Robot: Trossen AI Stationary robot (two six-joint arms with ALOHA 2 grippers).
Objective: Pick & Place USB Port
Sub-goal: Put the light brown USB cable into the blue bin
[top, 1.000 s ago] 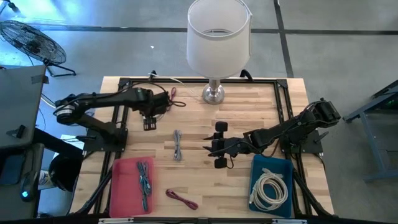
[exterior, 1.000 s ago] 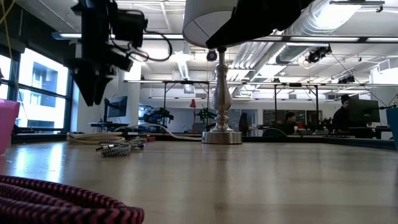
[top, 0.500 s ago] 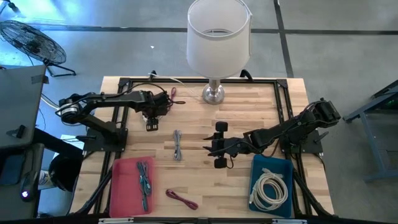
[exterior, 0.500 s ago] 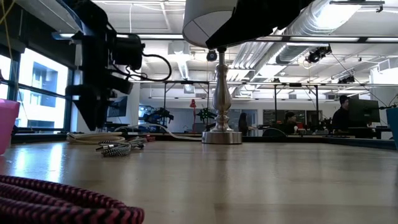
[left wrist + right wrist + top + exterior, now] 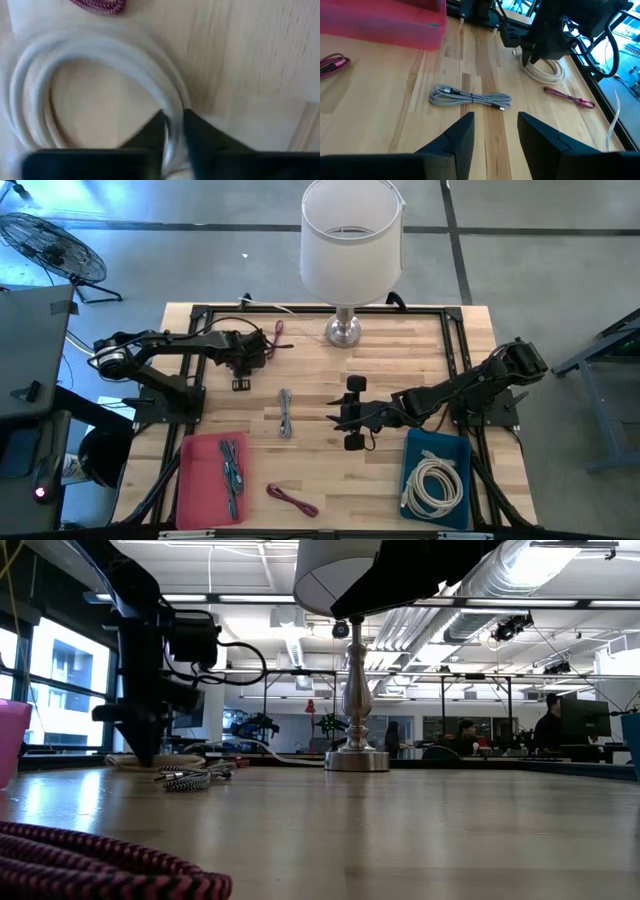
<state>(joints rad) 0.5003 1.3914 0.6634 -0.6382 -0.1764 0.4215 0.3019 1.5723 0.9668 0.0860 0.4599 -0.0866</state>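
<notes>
A white cable coil (image 5: 75,55) lies flat on the wooden table at its far left, with a thin red cable (image 5: 100,5) beyond it. My left gripper (image 5: 172,132) points down at the coil's side and is shut on it; the low view shows that gripper (image 5: 140,752) down at the table top. At the table's middle my right gripper (image 5: 350,416) hovers open, holding nothing. A grey braided cable (image 5: 470,97) lies on the table between its fingers and the left arm. My left gripper pinches the white coil's bundled strands (image 5: 171,106) between its two fingers, at one side of the loop. The fingers come from above, pointing down, and lie across the strands. The coil rests flat on the table and keeps its round shape.
A pink tray (image 5: 188,480) with a cable in it stands at the near left. A blue tray (image 5: 460,450) with a white cable stands at the near right. A maroon cable (image 5: 292,500) lies between the two trays. A lamp (image 5: 345,330) stands at the far middle.
My left gripper has come down from above onto the white coil at the table's far left, turning slightly. Its fingers have closed on the coil's strands. The coil has stayed where it was.
</notes>
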